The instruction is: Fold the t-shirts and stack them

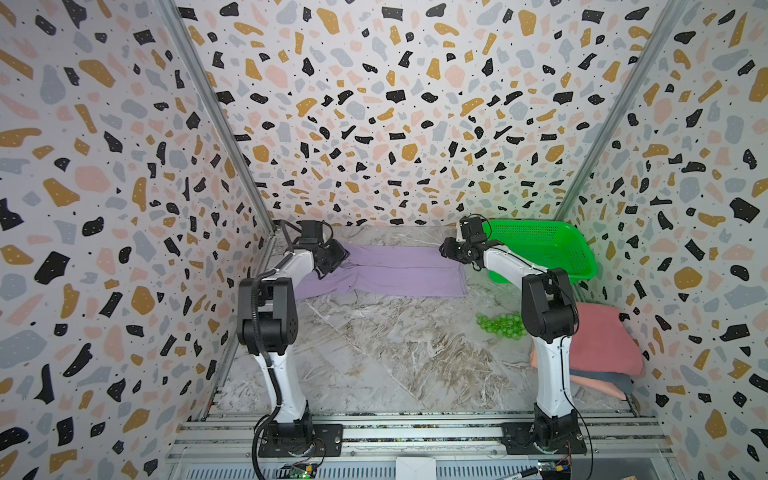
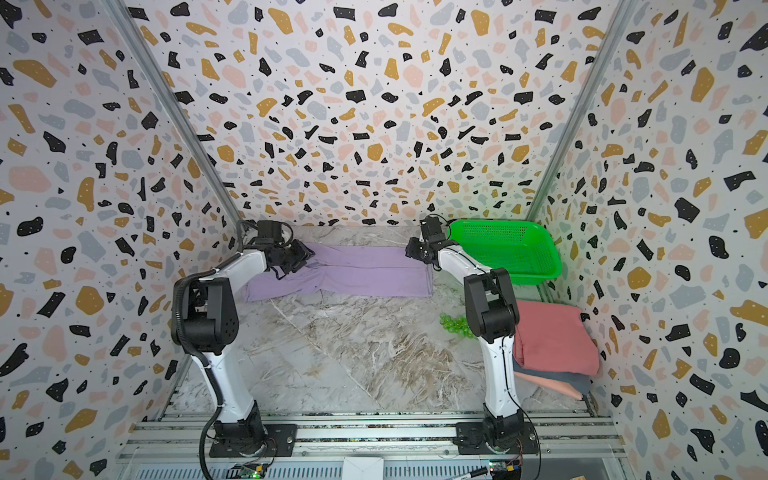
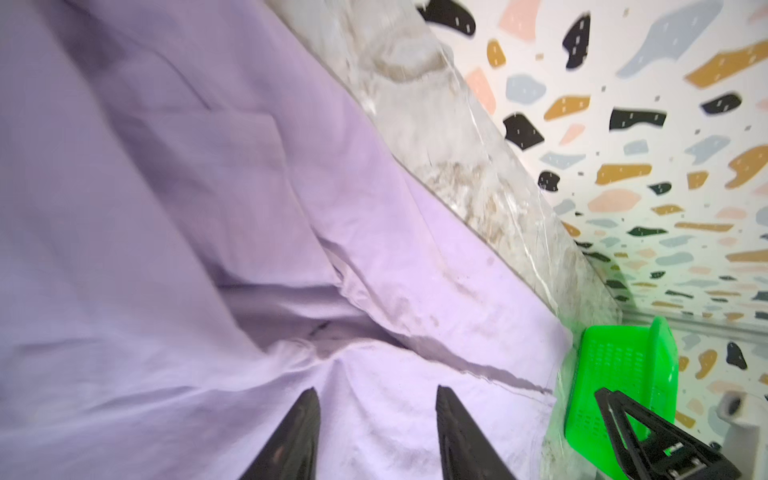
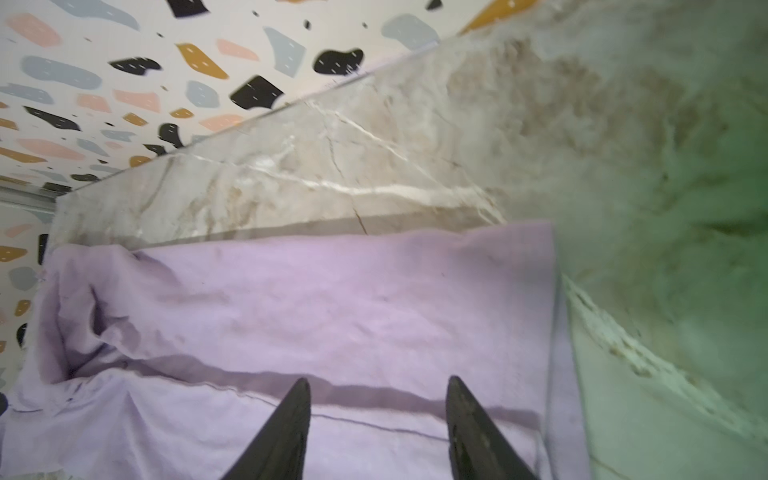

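Marbled surface (image 1: 374,357) bore purple shirt (image 1: 399,272) at back, green basket (image 1: 548,249) back right, balls (image 1: 498,325) nearer, folded shirts (image 1: 602,345) stacked at right.

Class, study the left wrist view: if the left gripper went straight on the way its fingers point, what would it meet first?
Most likely the lavender t-shirt: its cloth fills the view just ahead of the left gripper, before the marble table; the depth is unclear.
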Controlling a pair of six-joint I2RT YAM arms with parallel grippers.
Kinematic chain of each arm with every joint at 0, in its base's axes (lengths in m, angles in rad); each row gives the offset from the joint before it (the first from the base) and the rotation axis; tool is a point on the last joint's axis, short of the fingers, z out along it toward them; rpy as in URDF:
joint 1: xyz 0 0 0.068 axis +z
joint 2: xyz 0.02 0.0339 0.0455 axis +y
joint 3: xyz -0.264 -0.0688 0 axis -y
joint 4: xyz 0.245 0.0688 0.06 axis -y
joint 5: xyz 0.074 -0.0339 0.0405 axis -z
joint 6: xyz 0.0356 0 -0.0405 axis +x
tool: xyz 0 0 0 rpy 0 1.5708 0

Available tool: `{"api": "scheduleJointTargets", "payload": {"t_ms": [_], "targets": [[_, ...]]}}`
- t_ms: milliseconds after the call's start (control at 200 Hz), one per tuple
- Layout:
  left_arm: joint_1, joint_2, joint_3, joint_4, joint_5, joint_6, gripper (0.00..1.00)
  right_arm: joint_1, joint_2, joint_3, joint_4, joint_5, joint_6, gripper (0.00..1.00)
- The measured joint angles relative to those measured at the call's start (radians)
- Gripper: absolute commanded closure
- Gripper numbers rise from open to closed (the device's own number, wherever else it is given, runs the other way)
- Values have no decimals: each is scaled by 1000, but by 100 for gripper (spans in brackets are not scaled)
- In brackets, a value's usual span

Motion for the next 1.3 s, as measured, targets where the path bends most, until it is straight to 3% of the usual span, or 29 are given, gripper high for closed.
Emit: {"api": "scheduleJointTargets", "payload": {"t_ms": [300,501,611,776,946,1091,1196,1297], "targets": [[94,94,-8,-9,-89,12,47,74,155,69,10,-15,-45,48],[104,192,105,-51,-126,50,47,100,154,24,43,-13,-58,52],[106,271,214,-67,-114,81,47,117,90,-94,77,-15,-57,52],[100,396,403,-70,-56,109,47,210,-119,-429,154,-91,-11,52],[4,544,636,-91,20,146,47,381,-319,-721,223,-205,76,48],[-159,600,702,-43,76,135,47,520,-351,-762,223,-226,108,48],[-253,602,691,-7,107,103,47,539,-351,-760,218,-225,122,48],[-284,597,684,-6,111,97,46,518,-359,-758,198,-223,124,48]]}}
